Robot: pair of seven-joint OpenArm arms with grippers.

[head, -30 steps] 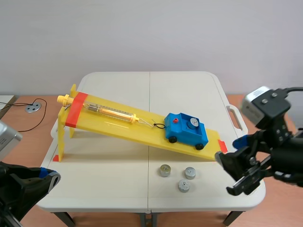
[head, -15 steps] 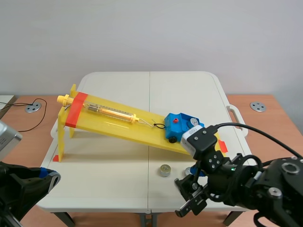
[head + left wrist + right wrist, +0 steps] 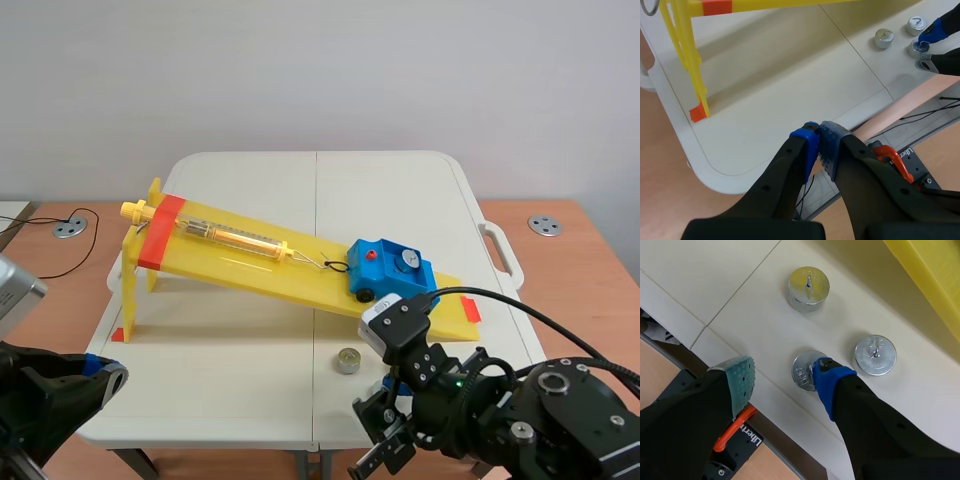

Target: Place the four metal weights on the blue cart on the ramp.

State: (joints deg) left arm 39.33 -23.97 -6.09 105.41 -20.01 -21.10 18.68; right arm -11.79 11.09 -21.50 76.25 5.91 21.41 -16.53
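The left gripper (image 3: 818,135) hangs by the table (image 3: 250,385) edge, pads pressed together on nothing. The yellow ramp (image 3: 290,265) bears the blue cart (image 3: 392,275), which carries one weight (image 3: 407,260). Before the ramp lie a second weight (image 3: 809,286), a third weight (image 3: 875,355) and the nearest weight (image 3: 801,373). The right gripper (image 3: 782,374) stands partly open here, its blue pad seemingly touching the nearest weight.

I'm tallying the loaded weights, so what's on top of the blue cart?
One metal weight sits on top of the blue cart, beside a red knob. Nothing else shows there. The right arm covers the cart's lower near side, not its top.
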